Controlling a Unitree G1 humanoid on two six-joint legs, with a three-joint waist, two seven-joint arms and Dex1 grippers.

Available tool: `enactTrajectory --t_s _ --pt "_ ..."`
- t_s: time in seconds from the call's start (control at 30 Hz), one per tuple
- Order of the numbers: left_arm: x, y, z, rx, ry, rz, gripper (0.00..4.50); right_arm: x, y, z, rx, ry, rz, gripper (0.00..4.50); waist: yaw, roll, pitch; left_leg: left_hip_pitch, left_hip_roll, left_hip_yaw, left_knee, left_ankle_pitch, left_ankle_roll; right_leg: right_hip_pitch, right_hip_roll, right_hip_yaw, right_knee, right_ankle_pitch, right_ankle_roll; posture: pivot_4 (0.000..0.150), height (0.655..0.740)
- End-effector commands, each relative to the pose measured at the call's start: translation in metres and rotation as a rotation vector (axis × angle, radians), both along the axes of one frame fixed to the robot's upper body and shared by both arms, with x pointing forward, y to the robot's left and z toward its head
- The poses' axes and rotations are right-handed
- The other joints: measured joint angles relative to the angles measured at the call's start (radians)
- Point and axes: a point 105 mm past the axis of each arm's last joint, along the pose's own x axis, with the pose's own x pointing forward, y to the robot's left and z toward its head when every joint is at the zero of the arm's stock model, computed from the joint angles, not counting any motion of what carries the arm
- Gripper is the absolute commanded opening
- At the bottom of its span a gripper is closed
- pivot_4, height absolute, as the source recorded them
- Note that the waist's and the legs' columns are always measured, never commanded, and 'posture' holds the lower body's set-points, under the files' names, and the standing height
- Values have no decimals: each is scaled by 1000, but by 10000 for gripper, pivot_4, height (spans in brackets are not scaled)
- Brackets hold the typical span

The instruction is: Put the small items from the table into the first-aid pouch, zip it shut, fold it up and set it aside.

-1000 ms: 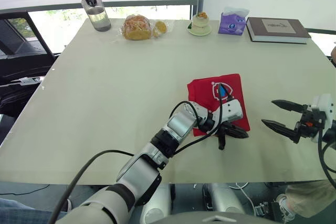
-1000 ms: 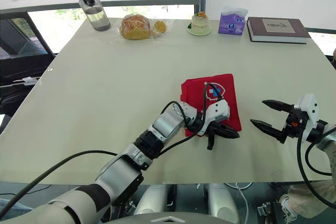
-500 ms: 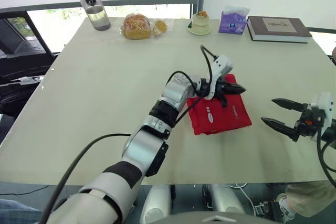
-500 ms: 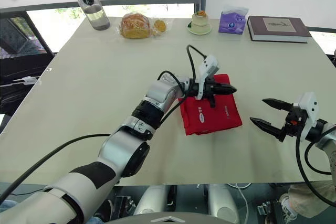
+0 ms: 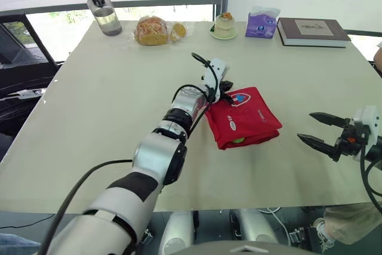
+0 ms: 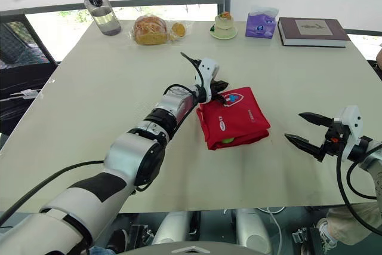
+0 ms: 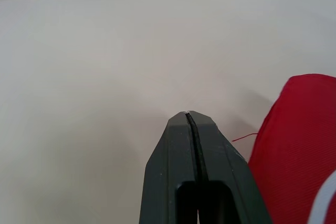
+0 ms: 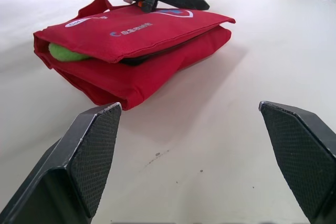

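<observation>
Loads of bare cream surface at 9 o'clock of the folded red fabric first-aid pouch, which sits right of centre, well in from every edge. Left jaws clenched on nothing, tips at the pouch's 11 o'clock corner. Right jaws spread wide at its 4 o'clock, clear of it, near the right edge.

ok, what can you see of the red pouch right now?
The red pouch lies folded in two on the table. It is fabric, with a white shield badge and white print on top. A green item pokes out of the fold at one end. The shut left gripper is at its far edge, and the open right gripper is apart from it.
</observation>
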Motion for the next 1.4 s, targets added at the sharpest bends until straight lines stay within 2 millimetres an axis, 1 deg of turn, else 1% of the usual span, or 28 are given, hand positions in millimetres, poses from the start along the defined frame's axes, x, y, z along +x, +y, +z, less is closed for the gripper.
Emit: enactTrajectory --t_s 0.03,0.1,0.17,0.27,0.37,0.43,0.47,0.53,0.57,0.63,0.7,0.73,0.77,0.8,0.9,0.93,1.0,1.03,1.1,1.2,1.27,1.37,1.4 --pt "0 10 15 -4 -94 -69 367 -1 -3 13 6 -42 1 45000 -2 0 0 0 0 0 0 0 0 0 0 0 0 0 0 1500 7400" --pt "-4 18 32 -35 -171 -147 367 -3 -3 12 27 -12 13 45000 -5 0 0 0 0 0 0 0 0 0 0 0 0 0 0 1500 7400" --pt "-11 25 43 -43 -232 -226 367 -4 -1 11 29 7 30 45000 -6 0 0 0 0 0 -1 0 0 -1 0 0 1 0 0 1500 7400" --pt "-28 54 57 -25 -293 -318 367 4 5 11 26 16 33 45000 -10 0 0 -1 1 1 -1 0 0 -2 0 1 1 2 -4 1500 7400" --pt "-47 84 66 16 -300 -371 367 16 13 15 36 -2 31 45000 -11 0 1 -1 2 1 -2 0 0 -3 0 2 1 2 -4 1500 7400" --pt "-62 100 73 37 -298 -404 367 25 16 18 21 -28 27 45000 -9 0 1 -1 2 1 -1 0 0 -3 0 1 2 2 -4 1500 7400" --pt "-68 108 77 38 -299 -405 2694 30 18 19 19 -30 25 45000 -10 0 1 -1 3 2 -1 0 0 -3 0 1 2 2 -4 1500 7400" --pt "-81 127 81 79 -317 -405 8928 41 23 21 26 -24 17 45000 -7 0 1 -1 6 2 -1 0 0 -3 0 1 2 2 -4 1500 7400" --pt "-90 134 82 88 -315 -412 13454 46 26 23 34 -19 13 45000 -6 0 1 -1 6 2 0 0 0 -3 0 1 2 2 -4 1500 7400" --pt "-106 141 88 70 -308 -432 22592 53 31 24 38 7 16 45000 -5 0 1 -1 6 2 0 0 0 -3 -1 1 1 2 -4 1500 7400" --pt "-120 144 95 50 -310 -444 31845 59 36 22 30 60 30 45000 0 0 1 -2 7 2 0 0 0 -4 -1 1 1 2 -5 1500 7400" --pt "-130 144 99 35 -311 -454 38283 61 42 19 27 102 52 45000 3 0 2 -2 7 2 0 0 0 -3 -2 0 1 2 -5 1500 7400" --pt "-140 143 103 22 -318 -472 42292 63 49 17 30 148 81 45000 3 0 2 -2 7 2 0 0 0 -3 -2 -1 1 2 -5 1500 7400" --pt "-148 142 106 14 -321 -485 44452 65 54 16 33 180 101 45000 -1 -1 2 -2 8 2 0 0 0 -4 -2 0 1 2 -5 1500 7400" --pt "-172 140 105 14 -305 -528 44452 70 66 6 44 353 133 45000 -4 -1 2 -2 8 1 0 0 0 -4 -2 0 1 2 -5 1500 7400" --pt "-179 139 105 16 -305 -533 44452 73 69 -1 32 427 121 45000 -4 -1 2 -1 9 1 0 0 0 -4 -2 0 1 2 -5 1500 7400" --pt "-186 139 112 5 -315 -518 44452 79 72 -14 -33 472 110 45000 -8 -1 2 -1 10 2 0 0 0 -4 -1 0 1 2 -5 1500 7400" --pt "-188 140 115 3 -324 -502 44452 80 75 -21 -43 510 119 45000 -7 -1 2 -1 10 2 0 0 0 -4 -1 0 1 2 -5 1500 7400" --pt "-190 139 117 1 -330 -488 44452 77 81 -27 -35 567 146 45000 -6 -1 2 -1 10 3 0 0 0 -4 0 -1 1 2 -5 1500 7400" --pt "-196 137 116 2 -321 -484 45000 70 97 -30 17 660 191 37231 -7 -1 2 -1 10 3 0 0 0 -4 1 0 1 2 -5 1500 7400" --pt "-198 136 115 -1 -317 -477 45000 68 101 -30 40 685 194 27490 -9 -1 2 -1 10 3 0 0 0 -4 1 0 1 2 -5 1500 7400" --pt "-198 135 117 -11 -323 -462 45000 67 105 -27 83 696 174 15007 -10 -1 2 0 11 3 0 0 0 -4 1 0 1 2 -5 1500 7400" --pt "-198 134 117 -16 -326 -458 45000 68 105 -26 98 699 166 9191 -10 -1 2 0 11 3 0 0 0 -4 1 0 1 2 -5 1500 7400"
